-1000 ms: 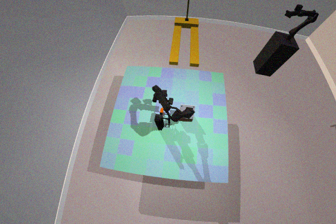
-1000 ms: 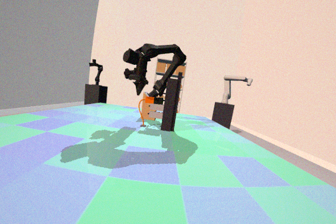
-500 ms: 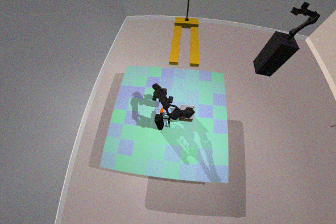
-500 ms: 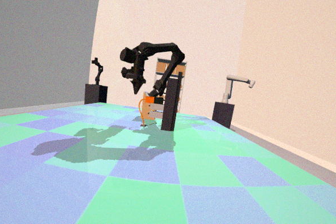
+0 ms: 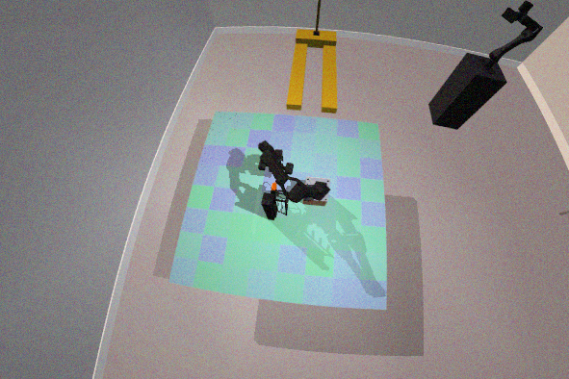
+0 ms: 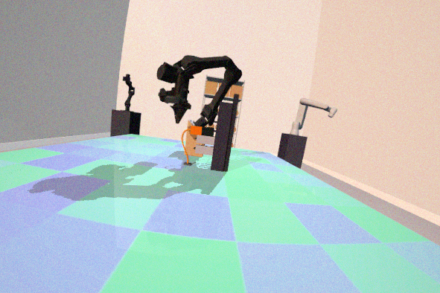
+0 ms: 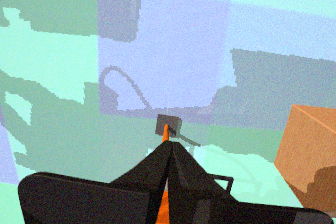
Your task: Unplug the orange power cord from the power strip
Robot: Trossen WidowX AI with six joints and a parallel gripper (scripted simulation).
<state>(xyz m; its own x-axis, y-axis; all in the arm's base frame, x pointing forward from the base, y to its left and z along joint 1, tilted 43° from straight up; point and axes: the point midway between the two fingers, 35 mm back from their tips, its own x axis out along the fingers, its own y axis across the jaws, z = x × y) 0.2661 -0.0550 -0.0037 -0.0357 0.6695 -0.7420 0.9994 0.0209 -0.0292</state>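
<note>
The orange plug sits at the upper part of the strip assembly, its side against a black block beside a tall dark upright. Whether it is seated in a socket cannot be told. The orange cord bows out from the plug and drops to a small grey block on the checkered surface. My gripper points down, shut, with nothing visible between its tips. It is above and to the left of the plug in the exterior view; orange shows behind the fingers in the wrist view.
A brown box stands near the arm's base. Light bars lie below the plug beside the dark upright. A thin black frame is close to the plug. Other arms stand on pedestals in the background.
</note>
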